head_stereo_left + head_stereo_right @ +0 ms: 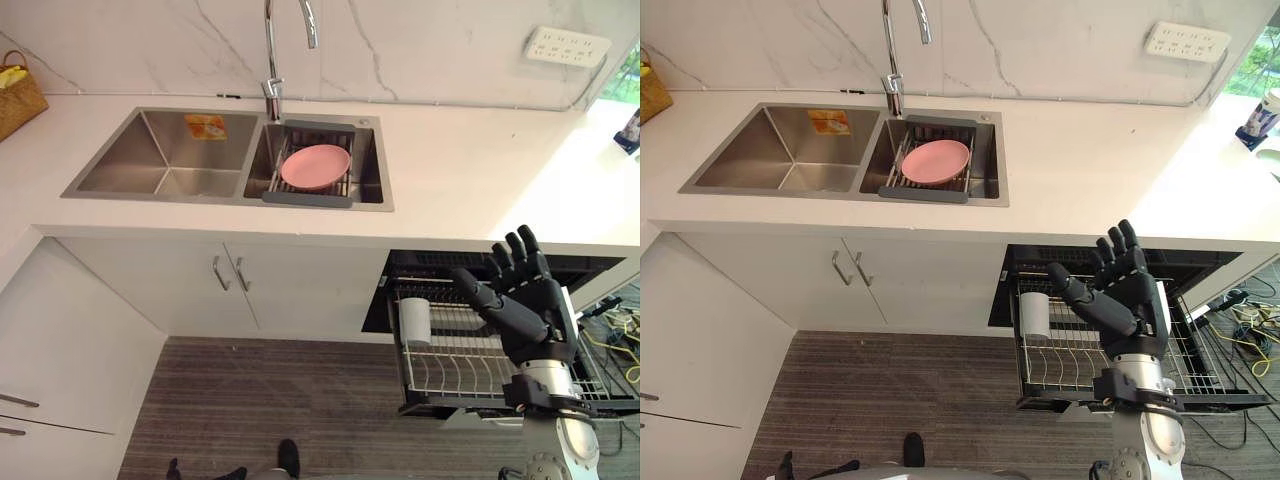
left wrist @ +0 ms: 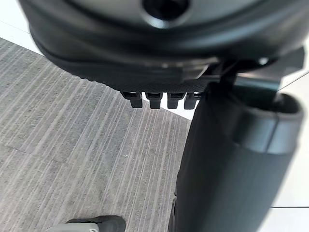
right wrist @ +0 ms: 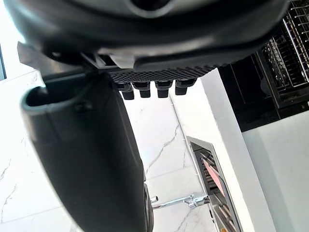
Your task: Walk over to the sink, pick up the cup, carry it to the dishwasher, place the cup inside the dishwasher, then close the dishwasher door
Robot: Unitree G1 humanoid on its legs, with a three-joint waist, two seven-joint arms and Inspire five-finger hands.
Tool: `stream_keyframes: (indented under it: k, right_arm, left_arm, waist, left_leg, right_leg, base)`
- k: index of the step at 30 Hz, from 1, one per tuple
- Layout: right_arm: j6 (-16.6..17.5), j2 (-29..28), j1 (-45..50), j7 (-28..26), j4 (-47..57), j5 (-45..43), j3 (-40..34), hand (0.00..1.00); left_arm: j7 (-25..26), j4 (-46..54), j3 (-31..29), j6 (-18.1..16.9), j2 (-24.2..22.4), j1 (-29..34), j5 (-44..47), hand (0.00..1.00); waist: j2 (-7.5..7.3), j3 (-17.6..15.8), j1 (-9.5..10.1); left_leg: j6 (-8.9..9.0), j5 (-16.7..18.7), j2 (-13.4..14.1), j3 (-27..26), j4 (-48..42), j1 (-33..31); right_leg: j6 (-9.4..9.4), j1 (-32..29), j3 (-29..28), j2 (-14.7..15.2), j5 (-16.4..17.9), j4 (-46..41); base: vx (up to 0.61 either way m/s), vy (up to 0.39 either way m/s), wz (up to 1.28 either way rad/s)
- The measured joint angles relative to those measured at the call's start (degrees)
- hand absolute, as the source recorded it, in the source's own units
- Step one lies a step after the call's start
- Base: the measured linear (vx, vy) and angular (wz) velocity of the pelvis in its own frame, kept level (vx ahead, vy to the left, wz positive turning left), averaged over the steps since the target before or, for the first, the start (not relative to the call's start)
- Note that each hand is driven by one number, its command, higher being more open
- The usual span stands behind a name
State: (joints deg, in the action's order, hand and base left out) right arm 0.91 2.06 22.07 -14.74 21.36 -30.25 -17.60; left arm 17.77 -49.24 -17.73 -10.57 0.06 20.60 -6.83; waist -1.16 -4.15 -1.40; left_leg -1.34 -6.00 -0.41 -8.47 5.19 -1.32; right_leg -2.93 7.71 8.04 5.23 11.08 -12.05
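Views from the head: a two-basin sink (image 1: 160, 150) sits in the white bench (image 1: 460, 170), with a faucet (image 1: 272, 60) behind the divider. A pink plate (image 1: 315, 166) lies on a drain rack in the right basin. Below the bench to the right, the dishwasher (image 1: 500, 265) stands open with its wire rack (image 1: 450, 370) pulled out over the striped floor (image 1: 280, 400). The white cup (image 1: 414, 320) lies on its side at the rack's left end. The right robot hand (image 1: 520, 300) is raised above the rack, just right of the cup and clear of it, with its fingers spread apart and straight, holding nothing.

Left wrist view: the left robot hand (image 2: 159, 72) hangs over the floor, its fingers relaxed in a row and open, holding nothing.

Right wrist view: the fingers lie in a row with nothing in the hand. Past them are the marble wall, the faucet and the plate.
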Motion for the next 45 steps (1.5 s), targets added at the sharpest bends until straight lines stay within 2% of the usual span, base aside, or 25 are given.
stream_keyframes:
  k: [2,3,4,5,6,7,9,11,13,14,15,18,21,22,24,26,28,30,31,32,33,35,37,41,45]
  right_arm:
    - [0.0,-0.2,0.8,-0.4,0.0,0.0,1.6,1.0]
    - [0.0,-0.2,0.8,-0.6,0.2,0.0,2.4,1.0]
    - [0.0,-0.2,0.8,-0.7,0.6,0.0,2.5,1.0]
    - [0.0,-0.1,0.9,-0.6,1.2,0.0,2.3,1.0]
    - [0.0,-0.2,1.7,0.0,1.2,0.0,1.5,1.0]
    - [0.0,0.0,1.8,0.2,1.2,0.0,1.1,1.0]
    - [0.1,0.2,1.0,0.4,2.6,0.0,0.3,1.0]
    - [0.6,0.2,-0.2,0.6,2.8,0.0,0.8,1.0]
    - [1.5,1.1,-0.5,0.6,2.9,-0.1,1.9,1.0]
    - [1.8,1.3,-0.6,0.4,2.7,-0.1,3.4,1.0]
    - [1.9,1.5,-1.2,0.1,2.7,-0.2,4.9,1.0]
    - [1.9,2.0,-2.9,-0.7,2.2,-0.1,5.8,1.0]
    - [2.2,1.9,-2.8,-0.9,0.8,-0.2,5.3,1.0]
    - [2.2,1.9,-3.0,-0.9,0.1,-0.2,5.0,1.0]
    - [2.3,1.9,-3.1,-0.9,-0.3,-0.2,5.1,1.0]
    - [2.4,2.0,-3.6,-0.4,-0.8,-0.2,5.4,1.0]
    - [2.7,2.1,-4.5,0.0,-0.9,-0.2,5.7,1.0]
    - [3.5,2.1,-5.1,0.9,-1.1,-0.2,5.8,1.0]
    - [3.7,2.2,-5.3,1.1,-1.1,-0.2,5.8,1.0]
    - [4.2,2.2,-5.3,1.5,-1.1,-0.2,5.8,1.0]
    - [5.1,3.0,-5.5,1.9,-1.8,-0.3,5.7,1.0]
    - [5.1,3.9,-5.6,2.8,-2.4,-0.4,5.8,1.0]
    - [5.1,3.8,-5.6,3.6,-2.3,-1.3,5.7,1.0]
    - [5.1,3.5,-5.6,3.8,2.0,-1.3,5.6,1.0]
    - [5.1,3.4,-5.9,3.2,5.1,-1.1,5.7,1.0]
  left_arm:
    - [0.2,0.1,-1.2,0.0,-0.5,-0.3,0.1,1.0]
    - [0.7,0.2,-1.7,-0.2,-0.9,-0.7,0.1,1.0]
    - [0.8,0.4,-2.0,-0.5,-1.2,-0.8,0.1,1.0]
    - [0.9,0.4,-2.1,-0.8,-1.4,-1.2,0.2,1.0]
    - [1.0,1.7,-1.3,-1.0,-1.6,-1.1,0.5,1.0]
    - [1.1,2.2,-0.9,-1.2,-1.6,-1.0,0.8,1.0]
    - [2.7,2.8,-1.0,-1.3,-2.1,-1.6,1.4,1.0]
    - [3.1,3.1,-1.9,-2.5,-2.9,-0.7,1.5,1.0]
    - [3.8,4.8,-1.2,-3.6,-3.8,1.3,0.7,1.0]
    - [4.0,5.0,-0.6,-3.9,-3.7,2.6,0.1,1.0]
    - [4.6,6.0,0.1,-4.2,-2.9,2.8,0.0,1.0]
    - [5.0,8.4,1.6,-4.3,-2.3,2.6,-1.2,1.0]
    - [4.1,9.0,4.0,-2.5,0.4,1.1,-2.7,1.0]
    - [3.1,8.9,4.9,-1.4,1.5,0.1,-3.5,1.0]
    - [1.9,8.8,7.1,-0.8,2.8,-0.3,-3.8,1.0]
    - [0.7,8.7,9.4,-0.5,4.2,0.0,-4.0,1.0]
    - [-0.5,8.3,10.5,-0.3,5.1,-0.2,-3.9,1.0]
    - [-1.5,7.4,10.9,-0.2,5.5,-1.4,-3.9,1.0]
    - [-1.8,7.3,11.0,-0.3,5.6,-1.6,-3.9,1.0]
    - [-2.2,7.0,11.8,-0.3,6.4,-1.5,-3.9,1.0]
    - [-2.6,5.6,12.0,0.0,6.7,-2.0,-3.9,1.0]
    - [-2.7,5.4,11.9,0.2,5.0,-1.6,-4.0,1.0]
    - [-2.8,5.7,11.3,0.3,3.1,-1.7,-4.0,1.0]
    - [-2.5,5.7,9.5,0.3,1.7,-2.8,-3.9,1.0]
    - [-0.4,5.4,6.4,0.3,-0.1,-3.0,-3.3,1.0]
  waist:
    - [-0.22,-0.2,0.68]
    - [-0.04,-0.6,1.62]
    - [0.15,-1.0,2.21]
    - [0.94,-1.7,1.51]
    - [1.34,-1.8,0.55]
    - [1.1,-1.8,0.6]
    - [1.59,-2.5,2.13]
    - [1.51,-3.0,3.17]
    - [1.85,-3.0,5.14]
    - [0.94,-3.1,5.31]
    - [-0.32,-3.1,5.12]
    - [-0.64,-3.3,5.19]
    - [-2.14,-1.0,4.04]
    - [-2.81,-0.7,3.84]
    - [-2.67,-0.6,2.89]
    - [-2.05,-0.3,1.29]
    - [-2.21,0.0,1.0]
    - [-2.0,0.0,-0.75]
    - [-2.03,0.0,-0.99]
    - [-2.76,0.3,-1.28]
    - [-2.38,0.6,-1.36]
    - [-0.22,1.1,-0.89]
    - [0.85,1.1,-0.93]
    - [1.08,1.0,-0.91]
    - [1.18,1.1,0.04]
  left_leg:
    - [-0.18,2.1,-0.3,-1.7,-4.4,-1.5]
    - [0.05,6.6,0.8,-3.6,-13.5,-5.5]
    - [0.32,8.5,1.5,-5.0,-18.6,-7.5]
    - [0.54,11.0,3.1,-8.4,-26.3,-10.8]
    - [1.68,12.3,4.2,-11.6,-27.8,-11.2]
    - [0.9,14.1,4.7,-13.0,-27.9,-11.1]
    - [2.83,15.7,9.6,-19.4,-32.9,-11.8]
    - [2.79,15.8,12.5,-16.9,-38.0,-14.9]
    - [4.67,14.4,13.9,-9.9,-35.6,-16.5]
    - [2.16,13.0,13.2,-10.0,-36.3,-15.9]
    - [1.26,15.2,12.6,-10.8,-38.2,-16.2]
    - [0.0,20.3,12.3,-12.0,-43.2,-17.1]
    - [-0.69,23.0,8.3,-13.7,-40.9,-15.6]
    - [-0.56,22.9,6.2,-15.0,-36.4,-12.5]
    - [-0.62,22.2,5.0,-16.0,-30.3,-6.9]
    - [-1.38,20.8,5.0,-16.5,-25.5,-2.1]
    - [-1.36,19.9,5.9,-19.0,-22.4,1.6]
    - [-0.59,19.9,7.4,-19.2,-20.7,4.7]
    - [-0.09,20.0,7.6,-19.2,-20.7,5.3]
    - [1.08,20.6,7.0,-19.0,-21.1,6.6]
    - [2.86,21.8,6.7,-17.8,-21.6,8.3]
    - [3.44,22.3,8.5,-17.2,-20.9,9.9]
    - [4.31,22.8,9.6,-17.7,-18.2,11.8]
    - [5.81,21.9,10.4,-18.4,-15.4,13.3]
    - [5.79,21.6,10.6,-17.9,-17.9,13.5]
  right_leg:
    - [0.05,1.3,0.0,0.7,0.4,1.8]
    - [-0.13,2.0,0.2,1.0,0.7,3.4]
    - [-0.57,2.6,0.5,1.1,1.3,4.0]
    - [-1.32,4.1,2.5,1.0,3.0,4.1]
    - [-0.75,5.3,5.6,1.1,4.3,3.0]
    - [-0.91,5.6,6.7,1.2,4.7,2.7]
    - [-0.3,7.1,9.0,1.6,5.3,3.5]
    - [-1.17,8.6,9.5,2.0,5.8,4.0]
    - [-2.77,9.7,7.5,2.3,6.8,4.0]
    - [-3.31,10.4,4.8,3.0,7.9,3.9]
    - [-2.45,10.0,0.7,4.1,8.7,3.1]
    - [-3.33,9.5,-3.9,5.6,8.4,1.2]
    - [-3.81,5.7,-6.3,8.8,6.6,-5.9]
    - [-4.75,0.7,-8.5,10.1,3.2,-15.7]
    - [-5.72,-6.3,-9.0,10.7,-2.9,-29.6]
    - [-2.94,-12.5,-6.6,9.4,-1.0,-37.1]
    - [-1.06,-17.8,-2.4,7.3,0.9,-34.1]
    - [0.61,-20.7,2.8,2.4,0.8,-19.6]
    - [1.5,-20.9,3.4,1.1,-0.8,-15.1]
    - [3.6,-20.5,3.4,-0.8,-9.3,-5.3]
    - [3.42,-19.6,2.2,-1.6,-14.0,-2.9]
    - [4.02,-17.8,1.2,-4.1,-14.4,-0.2]
    - [4.37,-16.2,0.1,-7.1,-15.2,3.8]
    - [4.68,-12.7,0.3,-9.0,-16.6,11.8]
    - [4.78,-9.2,-0.1,-9.4,-18.8,17.2]
  base:
    - [-0.06,0.001,-0.18]
    - [-0.07,-0.01,-0.33]
    - [-0.11,-0.008,-0.07]
    - [-0.1,0.005,0.72]
    - [-0.1,0.023,1.02]
    - [-0.07,0.058,1.11]
    - [-0.03,0.095,0.61]
    - [0.06,0.17,0.2]
    - [0.14,0.221,-0.23]
    - [0.29,0.267,-0.26]
    - [0.32,0.269,-0.17]
    - [0.3,0.26,-0.13]
    - [0.34,0.25,0.01]
    - [0.31,0.18,-0.14]
    - [0.3,0.125,-0.26]
    - [0.31,0.059,-0.25]
    - [0.3,0.017,-0.43]
    - [0.37,-0.08,-0.18]
    - [0.33,-0.098,-0.09]
    - [0.32,-0.124,-0.17]
    - [0.31,-0.114,-0.3]
    - [0.28,-0.105,-0.51]
    - [0.18,-0.075,-0.52]
    - [0.06,-0.049,-0.24]
    - [0.04,0.01,-0.02]
